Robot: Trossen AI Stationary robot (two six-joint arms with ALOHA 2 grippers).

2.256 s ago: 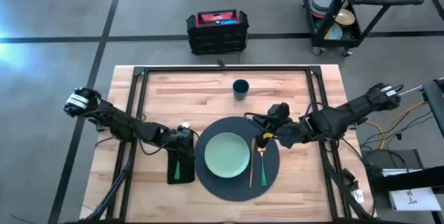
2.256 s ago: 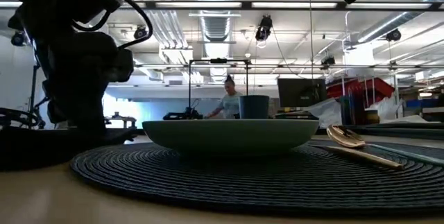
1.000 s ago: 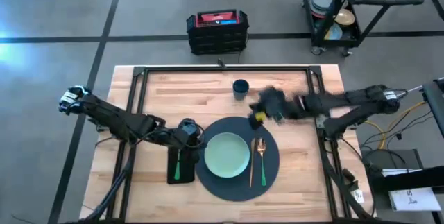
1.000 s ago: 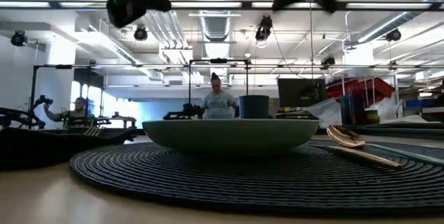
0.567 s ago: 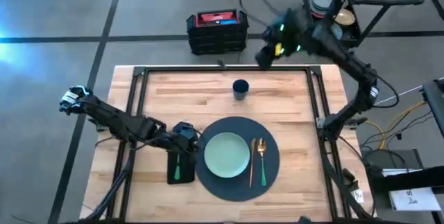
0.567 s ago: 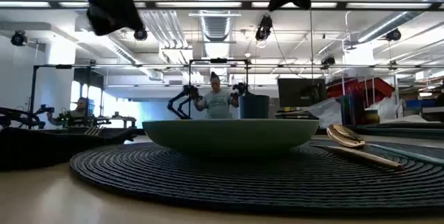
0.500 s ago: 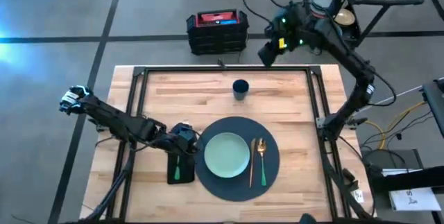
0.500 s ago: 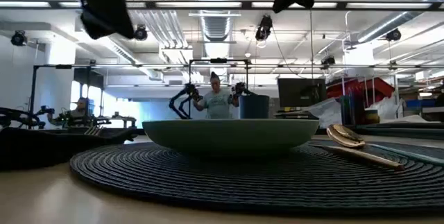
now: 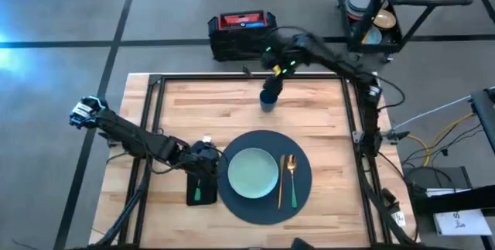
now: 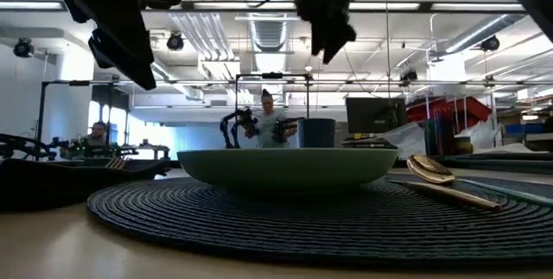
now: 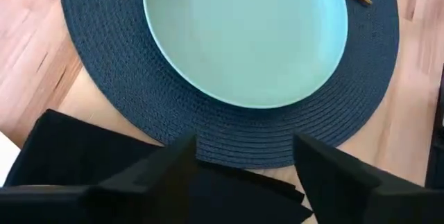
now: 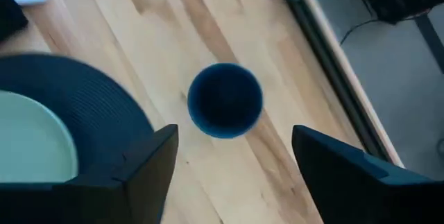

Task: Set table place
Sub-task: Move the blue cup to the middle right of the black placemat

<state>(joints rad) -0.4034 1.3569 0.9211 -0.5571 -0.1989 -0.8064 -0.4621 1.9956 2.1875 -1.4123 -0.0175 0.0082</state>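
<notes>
From above, the right tool (image 9: 272, 87) is hanging over the cup (image 9: 267, 100) at the tabletop's (image 9: 201, 107) far side, well apart from the placemat (image 9: 265, 203) with its plate (image 9: 253, 173) and cutlery (image 9: 287, 180). The left tool (image 9: 206, 160) is hovering above the napkin (image 9: 193, 188). The right wrist view is showing its fingers (image 12: 149, 165) spread wide, the cup centred between them. The left wrist view is showing fingers (image 11: 163, 165) parted, empty. The cup step appears in hand; next is probably descending and closing.

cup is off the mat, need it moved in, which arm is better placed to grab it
Right. The right gripper hovers open just above the cup; the left gripper is over the napkin, far from it.
</notes>
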